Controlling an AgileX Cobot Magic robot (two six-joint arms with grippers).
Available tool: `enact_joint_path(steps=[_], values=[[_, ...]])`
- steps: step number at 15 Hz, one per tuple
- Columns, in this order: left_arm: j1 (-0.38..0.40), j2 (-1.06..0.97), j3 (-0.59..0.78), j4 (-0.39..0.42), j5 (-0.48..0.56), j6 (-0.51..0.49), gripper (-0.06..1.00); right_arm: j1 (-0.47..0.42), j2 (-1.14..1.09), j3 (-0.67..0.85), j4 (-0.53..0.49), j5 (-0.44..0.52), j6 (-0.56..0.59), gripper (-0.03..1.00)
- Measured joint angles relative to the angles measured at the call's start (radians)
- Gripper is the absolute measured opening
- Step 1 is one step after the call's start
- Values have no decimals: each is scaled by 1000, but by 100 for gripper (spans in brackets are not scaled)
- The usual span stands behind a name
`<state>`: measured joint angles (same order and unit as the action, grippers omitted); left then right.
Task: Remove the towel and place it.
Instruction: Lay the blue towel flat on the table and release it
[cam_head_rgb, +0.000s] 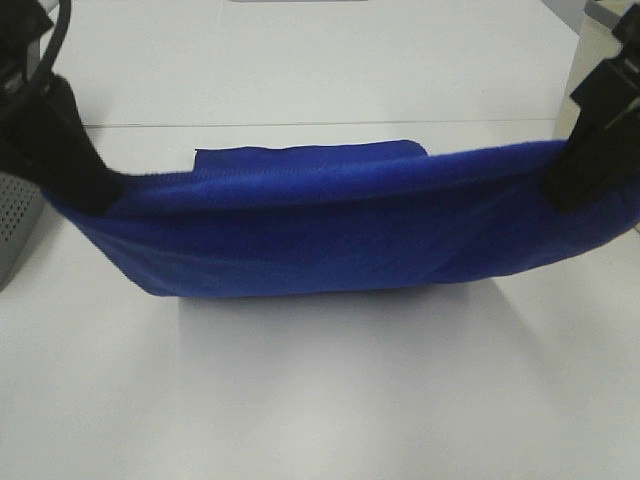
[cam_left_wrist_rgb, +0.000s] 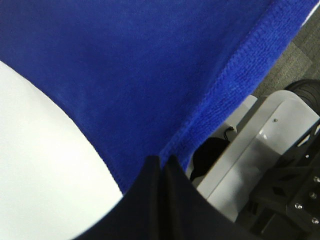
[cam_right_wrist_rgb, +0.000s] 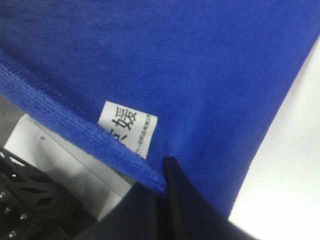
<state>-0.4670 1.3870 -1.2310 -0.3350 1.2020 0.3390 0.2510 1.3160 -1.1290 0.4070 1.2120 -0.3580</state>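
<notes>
From the high camera, the towel (cam_head_rgb: 300, 225) is seen stretched from left to right above the white bench (cam_head_rgb: 320, 400). It is held up at both top ends and sags in the middle. The left end is pinched by the left tool (cam_head_rgb: 105, 185), and the right end is pinched by the right tool (cam_head_rgb: 562, 182). Another blue part of the towel is seen just behind, on the far side. A dark shadow is cast on the bench under the towel. It cannot be told if the low edge touches the bench. A grey box (cam_head_rgb: 15, 215) with small holes is seen at the far left edge.

From the left wrist camera, the left tool (cam_left_wrist_rgb: 161, 167) is seen closed tight on the towel (cam_left_wrist_rgb: 125, 75), right at its thick edge. The blue cloth is spread wide in front of the tool. The white bench (cam_left_wrist_rgb: 40, 175) is seen below it.

From the right wrist camera, the right tool (cam_right_wrist_rgb: 162, 172) is seen closed tight on the towel's (cam_right_wrist_rgb: 200, 65) edge too. A small white tag (cam_right_wrist_rgb: 127, 127) with black print is sewn on just beside the tool. A bit of white bench (cam_right_wrist_rgb: 285, 165) is seen past the cloth.
</notes>
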Motion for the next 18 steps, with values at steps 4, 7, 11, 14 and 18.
enact_joint_path(steps=[4, 7, 11, 14, 18], values=[[0, -58, 157, -81, -2, -9, 0, 0, -70, 186, 66, 0, 1, 2], [0, -60, 294, -151, -2, -2, 0, 0, -96, 329, 119, 0, 3, 2], [0, -62, 462, -262, -14, 3, 0, 0, -96, 472, 161, -1, 3, 2], [-3, -46, 554, -324, -22, 26, 0, 0, -36, 550, 188, -2, 3, 2], [-3, 83, 572, -336, -57, 59, 0, 0, 103, 559, 195, -5, 11, 2]])
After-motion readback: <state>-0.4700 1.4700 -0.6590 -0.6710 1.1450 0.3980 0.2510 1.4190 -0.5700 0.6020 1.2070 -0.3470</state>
